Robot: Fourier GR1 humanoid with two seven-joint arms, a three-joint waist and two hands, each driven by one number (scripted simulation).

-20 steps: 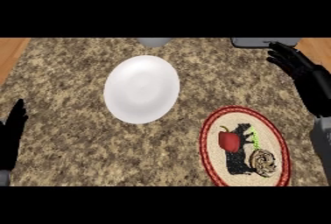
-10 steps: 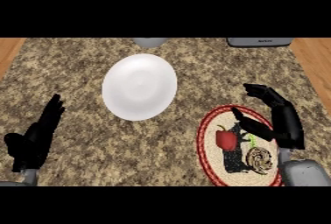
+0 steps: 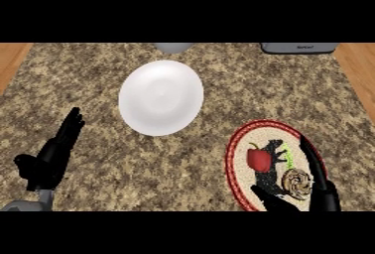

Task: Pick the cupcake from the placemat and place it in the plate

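Counter: a speckled brown-and-beige granite counter top (image 3: 95,114) fills the head view, with strips of orange-brown wood showing past its left and right edges.

Left hand: the black left hand (image 3: 51,158) stands at the lower left on its grey forearm, fingers straight and together, pointing up and slightly right. It is open and holds nothing. It is well apart from both plate and placemat.

Plate: a plain white round plate (image 3: 161,97) lies on the counter left of centre, upper middle of the view. Nothing rests on it. It sits up and to the left of the placemat, with a stretch of bare granite between them.

Grey object, top centre: a small pale grey rounded shape (image 3: 173,47) shows at the counter's far edge just above the plate; what it is cannot be told.

Placemat: a round placemat (image 3: 256,144) with a red rim and a cream centre lies at the lower right. It carries a printed picture with a red apple shape, a dark figure and a touch of green.

Cupcake: the brown swirl-topped cupcake (image 3: 296,182) sits on the placemat's lower right part, just right of and below the red apple print.

Right hand: the black right hand (image 3: 320,194) comes in from the lower right edge. Its long straight fingers (image 3: 310,158) run along the cupcake's right side and its thumb reaches in below the cupcake on the left. The hand brackets the cupcake, open and not closed round it; whether it touches the cupcake cannot be told.

Appliance, top right: a grey box-like object (image 3: 299,47) sits at the far right edge of the counter, cut off by the view.
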